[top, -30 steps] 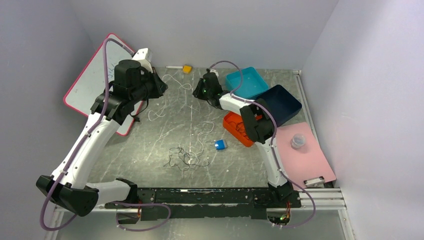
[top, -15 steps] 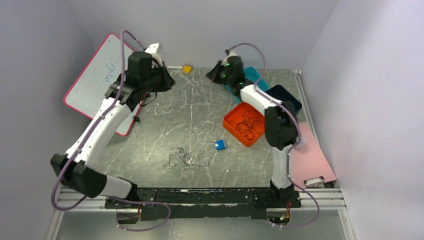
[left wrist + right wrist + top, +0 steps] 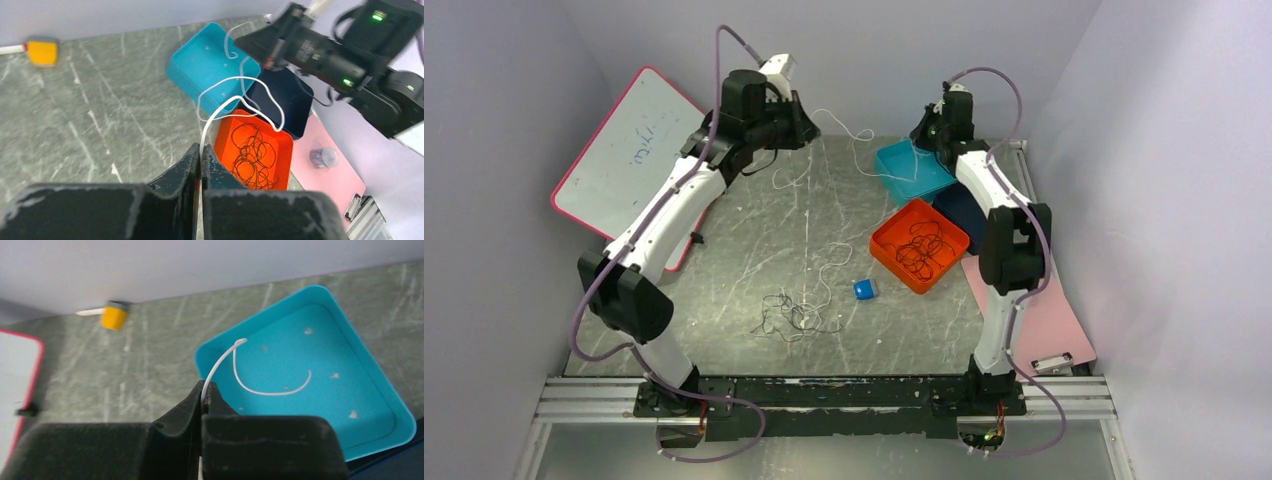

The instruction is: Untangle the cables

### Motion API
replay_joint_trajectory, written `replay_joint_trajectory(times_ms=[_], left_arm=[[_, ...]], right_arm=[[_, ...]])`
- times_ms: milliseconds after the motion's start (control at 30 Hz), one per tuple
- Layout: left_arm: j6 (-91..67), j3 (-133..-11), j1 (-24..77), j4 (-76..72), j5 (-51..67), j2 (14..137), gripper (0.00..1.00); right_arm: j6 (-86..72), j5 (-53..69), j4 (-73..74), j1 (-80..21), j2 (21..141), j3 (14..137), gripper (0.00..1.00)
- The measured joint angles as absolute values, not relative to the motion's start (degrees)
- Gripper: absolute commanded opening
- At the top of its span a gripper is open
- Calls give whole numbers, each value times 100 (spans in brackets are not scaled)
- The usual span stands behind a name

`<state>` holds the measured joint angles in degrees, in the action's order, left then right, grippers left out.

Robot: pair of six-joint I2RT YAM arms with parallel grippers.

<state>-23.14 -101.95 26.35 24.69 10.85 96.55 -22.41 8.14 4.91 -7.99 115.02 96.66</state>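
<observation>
One white cable (image 3: 272, 393) hangs slack between two robot arms at the far end of the table (image 3: 724, 250), gripped at both ends. The left end effector (image 3: 201, 152) is clamped shut on one stretch of it. The right end effector (image 3: 204, 390) is closed on the other, just short of the tip, which curls on over the teal tray (image 3: 345, 390); whether that tip touches the tray floor cannot be told.

The cable's long axis runs side to side, from one end effector to the other, with a couple of loose loops sagging in the span between them. The right arm is the nearer to the teal tray. The next move appears to turn on that: either letting the cable go there, or drawing the two ends further apart to pull out the loops.

Both arms reach long from their bases at the near edge and are raised high toward the back wall, wrists turned inward to face each other.

The other cables lie well apart from both end effectors. A black tangle (image 3: 789, 315) sits at the near middle of the table, slightly toward the left arm's side, with a white strand (image 3: 829, 262) trailing out of it. Dark cables (image 3: 921, 247) lie coiled in the orange tray (image 3: 900, 270).
</observation>
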Motion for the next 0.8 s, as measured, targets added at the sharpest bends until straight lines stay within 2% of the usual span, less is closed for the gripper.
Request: replay_joint_trajectory(times_ms=[300,800], left_arm=[[-2073,-10298,2961,2377,1146,10116,7],[-2005,-9526,2936,2377,1044,9778,7]], right_arm=[[-1573,287,1811,-821,12853,10820,0],[-956,620,2818,-1188,13732,11563,0]])
